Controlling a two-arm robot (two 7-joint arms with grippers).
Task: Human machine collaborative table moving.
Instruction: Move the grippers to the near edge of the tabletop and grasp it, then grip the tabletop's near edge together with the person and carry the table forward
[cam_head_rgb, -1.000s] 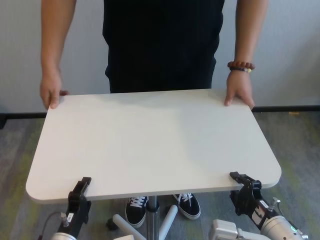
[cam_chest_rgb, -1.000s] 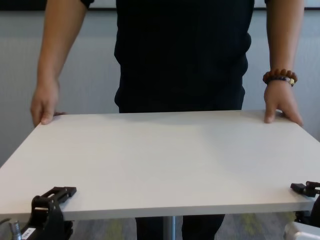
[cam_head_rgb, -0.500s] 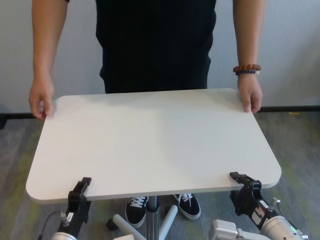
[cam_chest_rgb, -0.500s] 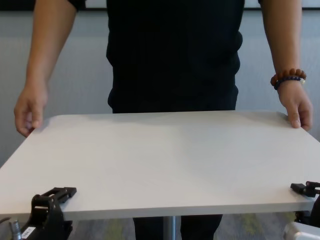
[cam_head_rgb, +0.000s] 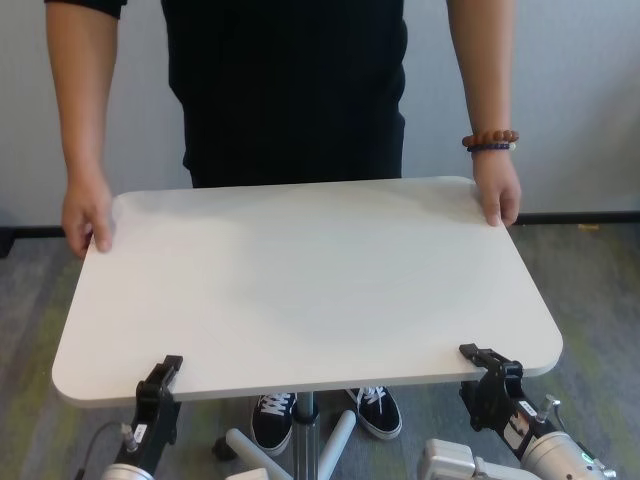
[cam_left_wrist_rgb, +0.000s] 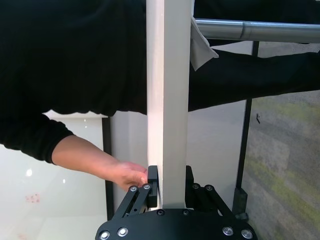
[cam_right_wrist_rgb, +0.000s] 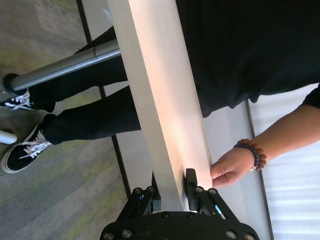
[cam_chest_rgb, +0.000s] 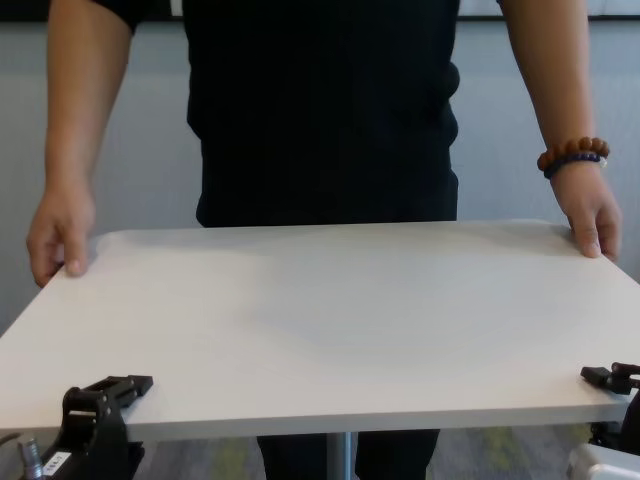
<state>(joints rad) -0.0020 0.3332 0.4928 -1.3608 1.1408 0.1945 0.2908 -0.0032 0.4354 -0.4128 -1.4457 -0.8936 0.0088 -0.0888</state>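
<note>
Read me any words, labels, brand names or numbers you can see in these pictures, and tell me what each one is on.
None can be read.
White label on the left gripper: print too small to read.
White and red label by the right gripper: too small to read.
Table: no writing.
Person's black shirt: no print visible.

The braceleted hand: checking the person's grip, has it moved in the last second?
Yes. The hand has slid from flat on the table's far edge outward to wrap its far right corner; the right gripper stays clamped while the left closes on the edge.

One table (cam_head_rgb: 300, 280) is standing here, one human (cam_head_rgb: 290, 90) is gripping it with two hands, and two grippers are clamping its edge.
</note>
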